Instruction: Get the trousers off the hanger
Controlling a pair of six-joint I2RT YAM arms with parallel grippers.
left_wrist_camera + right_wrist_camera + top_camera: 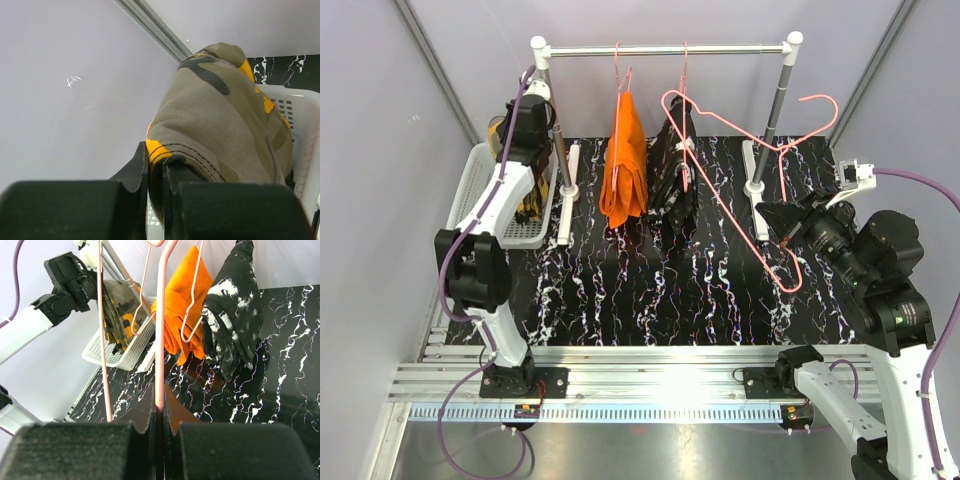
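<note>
The left hand grips the olive-green trousers over the basket; the right hand grips a pink hanger.

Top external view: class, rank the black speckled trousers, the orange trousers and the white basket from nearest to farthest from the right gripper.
1. Black speckled trousers, hanging just left of the right gripper.
2. Orange trousers, hanging one place further left.
3. White basket, at the far left of the view.
</note>
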